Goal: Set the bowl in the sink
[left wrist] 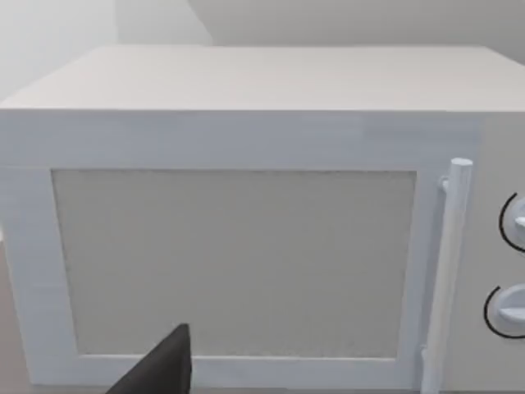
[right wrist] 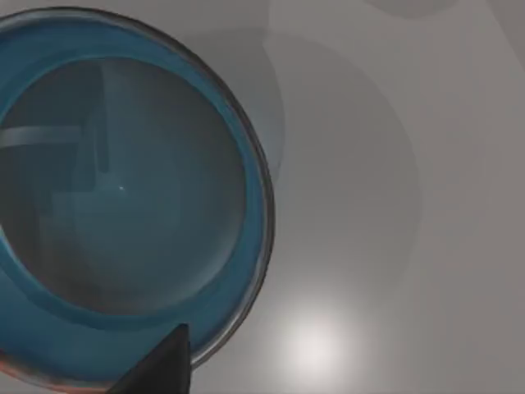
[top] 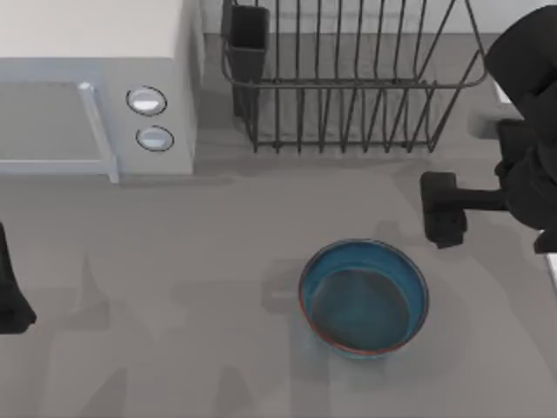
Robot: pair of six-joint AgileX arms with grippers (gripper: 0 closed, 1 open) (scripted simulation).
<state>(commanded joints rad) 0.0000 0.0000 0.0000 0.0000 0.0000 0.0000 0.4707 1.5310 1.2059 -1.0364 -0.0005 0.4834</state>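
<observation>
The right gripper (top: 444,209) hung above the table (top: 174,305), up and to the right of the bowl (top: 364,298) in the top view, near it but apart from it. Whether its fingers were open or shut could not be told. In the right wrist view a dark fingertip (right wrist: 160,369) showed against the bowl's (right wrist: 123,197) near rim, with the bowl's blue wall and darker bottom spread beneath it.

The bowl stood upright on the table, right of centre, empty, in front of the dish rack (top: 348,78). A pale strip at the table's right edge may have been the sink's rim; this could not be told for sure.

The left arm (top: 13,287) sat parked at the table's left edge. Its wrist view faced the microwave (left wrist: 246,246), door shut, handle (left wrist: 447,271) and two knobs at one side.
</observation>
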